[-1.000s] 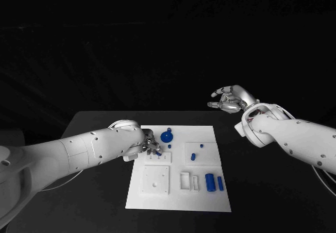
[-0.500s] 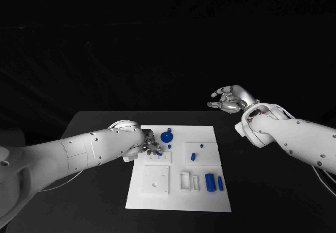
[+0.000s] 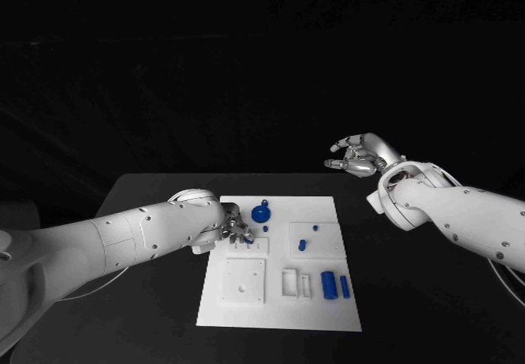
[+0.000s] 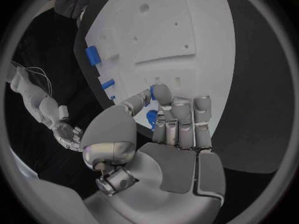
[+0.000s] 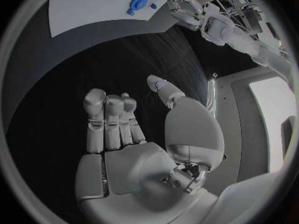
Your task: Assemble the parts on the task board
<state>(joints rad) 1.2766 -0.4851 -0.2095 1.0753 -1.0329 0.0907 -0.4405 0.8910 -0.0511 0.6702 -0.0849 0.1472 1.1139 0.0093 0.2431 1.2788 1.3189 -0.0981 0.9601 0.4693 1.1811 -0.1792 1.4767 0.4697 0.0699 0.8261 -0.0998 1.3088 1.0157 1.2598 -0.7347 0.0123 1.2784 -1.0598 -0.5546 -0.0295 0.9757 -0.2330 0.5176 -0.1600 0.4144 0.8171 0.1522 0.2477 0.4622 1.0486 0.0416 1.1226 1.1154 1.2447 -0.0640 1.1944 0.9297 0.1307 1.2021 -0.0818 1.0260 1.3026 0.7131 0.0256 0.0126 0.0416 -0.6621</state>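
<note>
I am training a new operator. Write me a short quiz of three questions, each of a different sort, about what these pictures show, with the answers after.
1. True or false: the right hand rests on the task board.
2. Multiple choice: where is the left hand working?
A. At the board's edge nearest the robot
B. At the board's left side, in its far half
C. Off the table
3. Fill in the missing word: the round blue part lies on the ____ half of the board, as seen from the robot.

Key
1. False: it is raised beyond the table's far right corner, holding nothing.
2. B: its fingertips are at a small blue part.
3. Far.
</note>
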